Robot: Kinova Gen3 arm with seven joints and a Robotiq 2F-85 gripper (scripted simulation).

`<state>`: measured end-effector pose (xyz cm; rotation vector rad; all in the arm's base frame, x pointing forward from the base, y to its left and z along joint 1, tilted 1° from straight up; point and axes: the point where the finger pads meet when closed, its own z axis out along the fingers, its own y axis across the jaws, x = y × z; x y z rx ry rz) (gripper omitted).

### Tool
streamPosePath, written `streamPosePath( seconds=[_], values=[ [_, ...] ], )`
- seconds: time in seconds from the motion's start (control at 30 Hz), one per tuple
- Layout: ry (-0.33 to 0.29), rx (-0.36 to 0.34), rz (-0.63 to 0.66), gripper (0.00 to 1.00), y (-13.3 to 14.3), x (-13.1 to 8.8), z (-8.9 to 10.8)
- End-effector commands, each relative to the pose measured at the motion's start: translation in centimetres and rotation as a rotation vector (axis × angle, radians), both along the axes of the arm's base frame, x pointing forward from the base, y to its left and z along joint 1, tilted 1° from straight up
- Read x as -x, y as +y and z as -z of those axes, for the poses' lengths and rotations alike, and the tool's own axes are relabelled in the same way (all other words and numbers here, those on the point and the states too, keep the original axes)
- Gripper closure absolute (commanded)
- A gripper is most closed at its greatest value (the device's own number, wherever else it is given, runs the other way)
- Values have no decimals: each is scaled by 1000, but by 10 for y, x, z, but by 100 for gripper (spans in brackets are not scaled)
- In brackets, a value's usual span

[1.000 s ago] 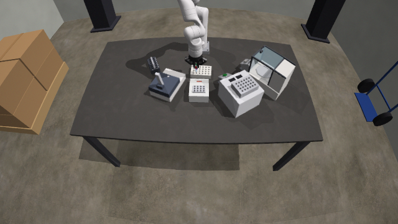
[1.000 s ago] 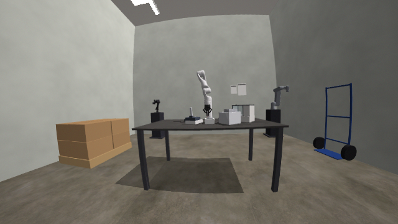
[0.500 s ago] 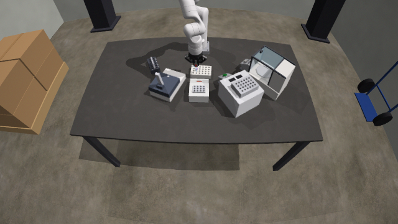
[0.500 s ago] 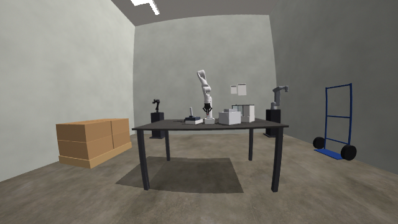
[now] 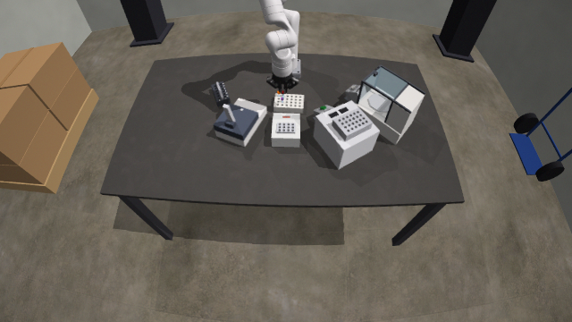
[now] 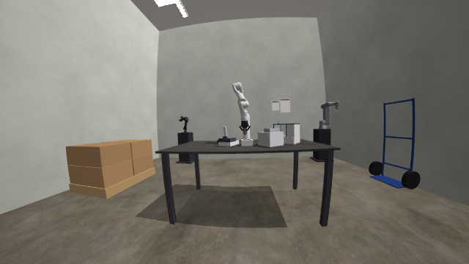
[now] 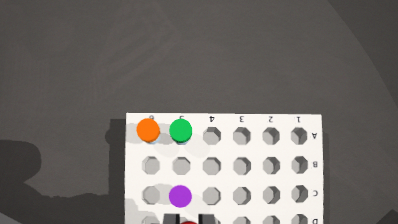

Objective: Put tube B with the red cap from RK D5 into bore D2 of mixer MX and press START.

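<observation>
My gripper [image 5: 281,90] [image 6: 243,129] [image 7: 189,219] is shut on tube B [image 7: 189,223], whose red cap shows between the two dark fingers at the bottom edge of the wrist view. It hangs over the D5 corner of the white tube rack RK [image 5: 297,108] [image 7: 285,150]. The tube's lower part is hidden, so I cannot tell how far it stands out of its well. The mixer MX [image 5: 346,134] [image 6: 270,138], a white box with a grey block of bores on top, stands right of the rack in the top view.
The rack holds an orange-capped tube [image 7: 148,130], a green-capped tube [image 7: 180,130] and a purple-capped tube [image 7: 180,196]. Around the rack stand the glass-walled balance [image 5: 389,103], the dry block [image 5: 286,130], the spectrophotometer [image 5: 237,122] and the magnet block [image 5: 220,94].
</observation>
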<state>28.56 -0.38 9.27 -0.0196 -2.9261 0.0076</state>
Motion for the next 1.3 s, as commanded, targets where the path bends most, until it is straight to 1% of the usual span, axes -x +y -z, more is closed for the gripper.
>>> streamPosePath(
  seconds=[0.0,0.17,0.4,0.73,0.8,1.27],
  values=[
    [-1,0,0,90,11,3,0],
    [-1,0,0,90,26,8,0],
    [-1,0,0,90,26,8,0],
    [0,-1,-200,90,47,15,-25],
    [0,-1,-200,90,47,15,-25],
    [2,-2,-480,90,78,24,-59]
  ],
)
